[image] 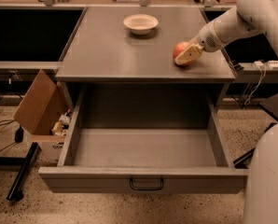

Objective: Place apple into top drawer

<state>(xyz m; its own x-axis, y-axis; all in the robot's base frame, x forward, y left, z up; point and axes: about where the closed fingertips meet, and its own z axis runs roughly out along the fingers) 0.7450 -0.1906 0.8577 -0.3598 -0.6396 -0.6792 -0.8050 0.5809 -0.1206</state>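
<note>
The apple (179, 50) is red-orange and rests on the grey cabinet top (111, 55) near its right front corner. My gripper (184, 56) comes in from the right on a white arm and is down at the apple, its cream tip lying across the apple's front right side. The top drawer (143, 183) is pulled fully out below the cabinet top. It is a wide grey box with nothing in it and a small dark handle (146, 185) at the centre of its front panel.
A cream-white shallow bowl (140, 23) stands at the back middle of the cabinet top. An open cardboard box (38, 111) with small items sits on the floor at the left. A white part of the robot's arm shows in front of the drawer's right front corner.
</note>
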